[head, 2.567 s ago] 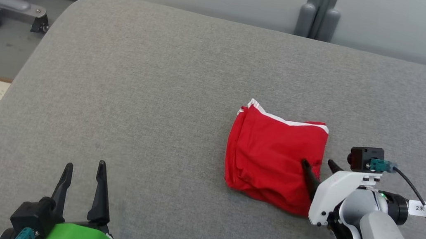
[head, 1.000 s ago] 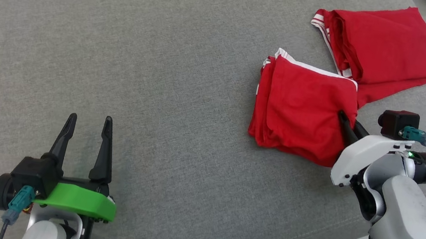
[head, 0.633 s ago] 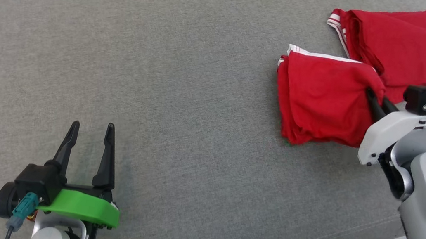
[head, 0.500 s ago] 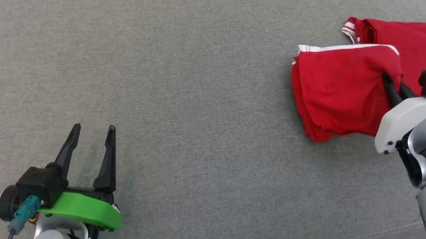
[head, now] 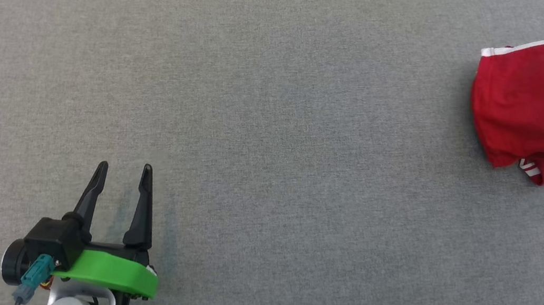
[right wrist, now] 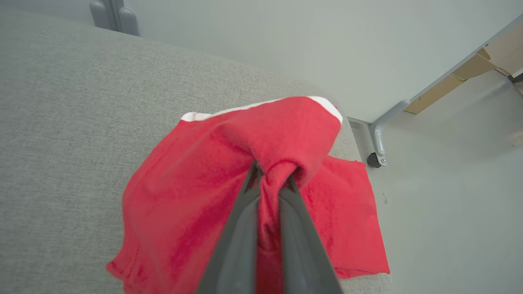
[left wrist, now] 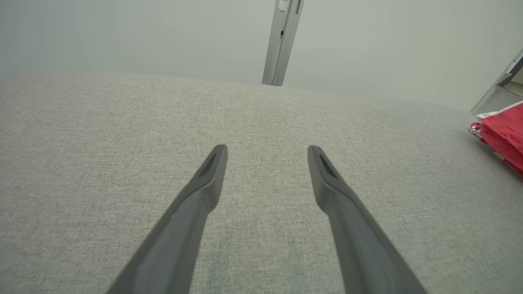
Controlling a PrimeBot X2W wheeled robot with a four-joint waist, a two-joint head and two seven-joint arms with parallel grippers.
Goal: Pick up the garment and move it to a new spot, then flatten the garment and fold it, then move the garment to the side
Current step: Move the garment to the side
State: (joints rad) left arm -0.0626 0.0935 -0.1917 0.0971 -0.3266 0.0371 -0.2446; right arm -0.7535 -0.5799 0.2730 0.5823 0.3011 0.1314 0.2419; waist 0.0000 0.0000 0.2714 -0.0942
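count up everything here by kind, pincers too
red garments: 2, the held red garment bunched in the shut right pincer, and the flat red garment lying under it
pincers: 2, the right one and the open left pincer
grey cushion: 1
total: 5

Grey woven fabric surface [head: 276,121] stretches wide, evenly lit. Behind it, a plain pale wall [left wrist: 122,36] with a metal post [left wrist: 282,41]. Off its end, smooth grey floor [right wrist: 449,204] and a castered metal leg [right wrist: 378,139].
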